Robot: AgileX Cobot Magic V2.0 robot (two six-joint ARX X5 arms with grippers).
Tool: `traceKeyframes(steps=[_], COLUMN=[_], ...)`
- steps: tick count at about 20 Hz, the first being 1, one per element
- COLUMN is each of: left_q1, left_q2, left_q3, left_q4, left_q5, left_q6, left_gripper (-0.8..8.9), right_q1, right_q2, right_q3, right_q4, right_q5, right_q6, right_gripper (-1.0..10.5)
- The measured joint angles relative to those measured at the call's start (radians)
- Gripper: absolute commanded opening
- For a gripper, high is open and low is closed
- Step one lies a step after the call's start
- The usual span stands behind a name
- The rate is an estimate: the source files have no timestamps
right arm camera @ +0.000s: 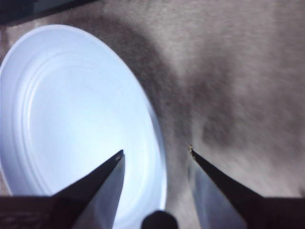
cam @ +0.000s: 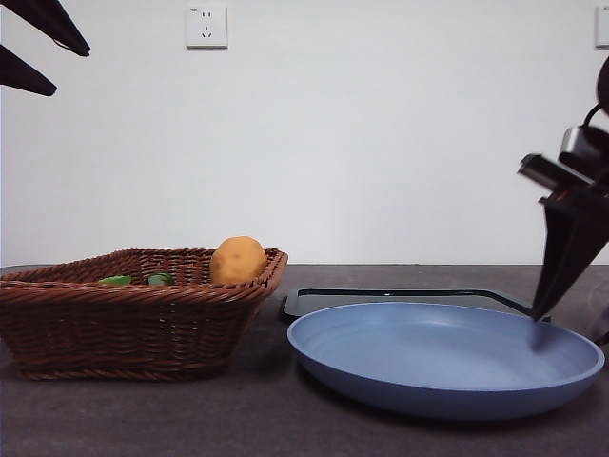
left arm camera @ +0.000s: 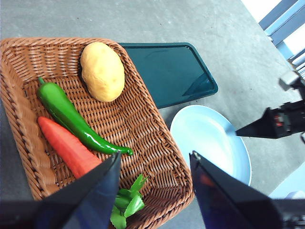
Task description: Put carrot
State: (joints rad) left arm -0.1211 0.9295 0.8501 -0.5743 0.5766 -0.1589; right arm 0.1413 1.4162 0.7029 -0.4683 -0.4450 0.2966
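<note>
The left gripper [left arm camera: 155,160] is seen in its wrist view held above the near end of a wicker basket [left arm camera: 157,143], its two black jaws spread wide with nothing between them; in the front view it shows only as dark tips at the upper corner [cam: 38,48], well above the basket [cam: 124,324]. The right gripper [right arm camera: 155,155] is likewise held open and empty, its jaws straddling the rim of a blue plate [right arm camera: 71,109], one jaw over the plate and the other over the grey table [right arm camera: 238,71]; in the front view it is seen as a dark pointed shape [cam: 561,257] reaching down to the plate's far right edge [cam: 447,357], though contact with the rim cannot be made out. Inside the basket, the carrot [left arm camera: 66,145] is laid along one wall, its orange-red body partly hidden by a left jaw and its green leaves [left arm camera: 126,205] spread at the basket's near corner. A green chili pepper [left arm camera: 71,119] is laid just beside the carrot, roughly parallel to it, and a yellow-orange potato [left arm camera: 102,71] is set at the far end of the basket, apart from both. A dark tray [left arm camera: 169,71] is placed on the table beside the basket, and the plate [left arm camera: 209,143] lies next to the tray.
</note>
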Motion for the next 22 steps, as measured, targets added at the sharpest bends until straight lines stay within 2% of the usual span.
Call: traceKeyframes(steps=[3, 5, 8, 11, 13, 14, 17, 22], left_q1=[0.000, 0.000, 0.000, -0.010, -0.027, -0.039, -0.106, -0.250], left_q2=[0.000, 0.000, 0.000, 0.000, 0.000, 0.000, 0.021, 0.218], left_q3=[0.000, 0.000, 0.000, 0.000, 0.000, 0.000, 0.000, 0.068], left_q4=[0.000, -0.001, -0.001, -0.001, -0.001, 0.000, -0.002, -0.076], left_q5=[0.000, 0.000, -0.001, -0.001, -0.006, -0.025, -0.161, -0.385], left_q6=[0.000, -0.001, -0.002, -0.028, -0.050, -0.059, -0.081, -0.119], left_gripper=[2.59, 2.60, 2.64, 3.52, 3.50, 3.50, 3.50, 3.50], right_q1=[0.018, 0.021, 0.021, 0.021, 0.021, 0.021, 0.006, -0.011], right_q2=[0.040, 0.055, 0.055, 0.045, 0.000, -0.033, -0.154, -0.327], right_q3=[0.000, 0.000, 0.000, 0.000, 0.000, 0.000, 0.000, 0.000], right_q4=[0.021, 0.019, 0.025, 0.017, -0.029, -0.055, -0.124, -0.176], right_q5=[0.000, 0.002, 0.023, 0.026, 0.035, 0.035, 0.037, 0.037], right_q6=[0.022, 0.027, 0.029, 0.031, 0.033, 0.032, 0.025, 0.002], right_gripper=[0.7, 0.1, 0.1, 0.1, 0.1, 0.1, 0.1, 0.1])
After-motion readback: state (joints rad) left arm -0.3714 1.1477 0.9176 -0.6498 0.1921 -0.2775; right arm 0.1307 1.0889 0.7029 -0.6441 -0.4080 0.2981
